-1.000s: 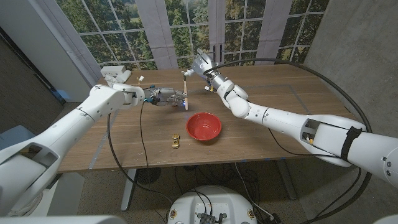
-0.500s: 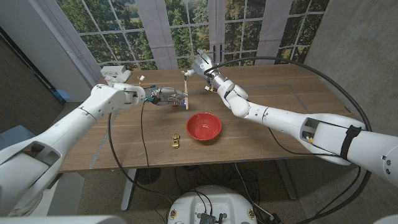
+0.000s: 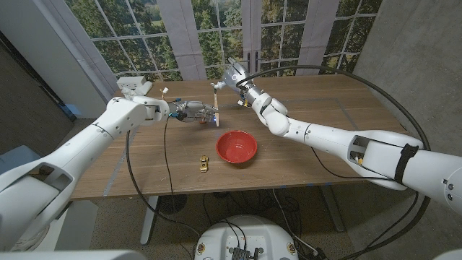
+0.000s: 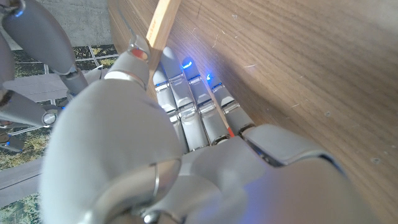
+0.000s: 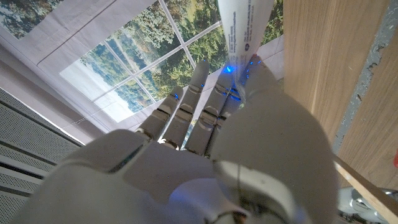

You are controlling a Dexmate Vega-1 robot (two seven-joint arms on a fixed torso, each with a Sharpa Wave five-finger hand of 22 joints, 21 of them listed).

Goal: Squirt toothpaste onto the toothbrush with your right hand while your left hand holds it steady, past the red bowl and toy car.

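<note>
Holding toothbrush upright: left hand, handle pinched between thumb and fingertips, at 12 o'clock of red bowl. Right hand grips toothpaste tube, at 1 o'clock of brush head. Toy car at bowl's 8 o'clock. Step: aligning. Next: bring nozzle onto bristles, squeeze gently.

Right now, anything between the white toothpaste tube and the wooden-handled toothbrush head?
Nothing visible. The right hand holds the white toothpaste tube right beside the wooden-handled toothbrush, which the left hand holds upright. The red bowl and yellow toy car sit nearer, clear of the gap.
</note>
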